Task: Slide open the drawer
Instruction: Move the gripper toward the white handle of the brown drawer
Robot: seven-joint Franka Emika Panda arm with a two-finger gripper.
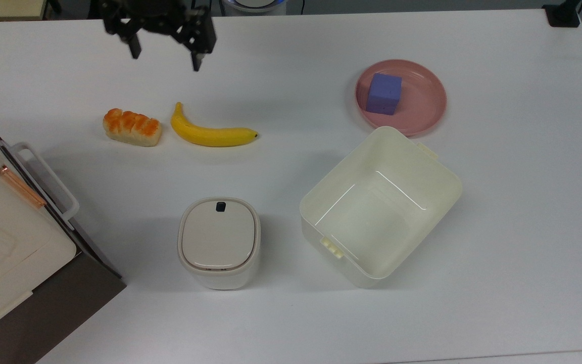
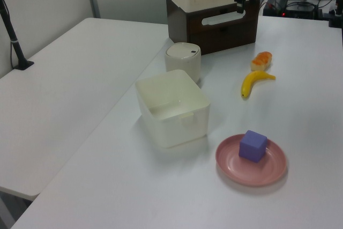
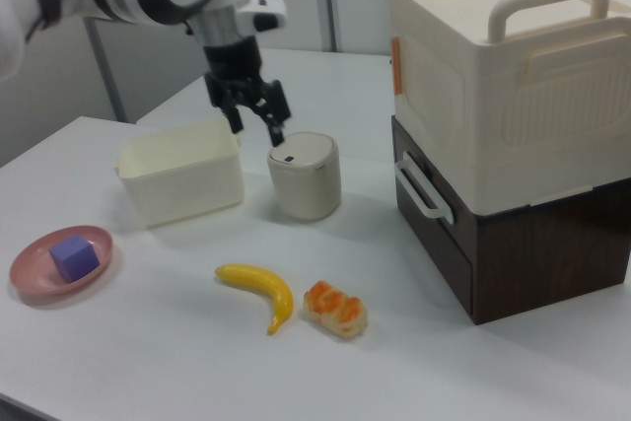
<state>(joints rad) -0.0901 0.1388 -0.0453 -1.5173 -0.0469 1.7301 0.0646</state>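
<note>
Top view: gripper (image 1: 164, 58) at 11 o'clock, fingers spread apart, holding nothing; drawer (image 1: 48, 184) at 9 o'clock, closed, handle's long axis diagonal.
Left view: drawer (image 2: 225, 24) at 1 o'clock.
Right view: drawer (image 3: 434, 216) at 3 o'clock, front faced the right view's left.

You have a white table (image 1: 291, 60). On it lie a banana (image 1: 211, 133) just beside a bread roll (image 1: 132, 127), a pink plate (image 1: 425, 108), a cream bin (image 1: 381, 206), a lidded container (image 1: 219, 242), and a dark cabinet (image 3: 513, 244) at the top view's left edge.
</note>
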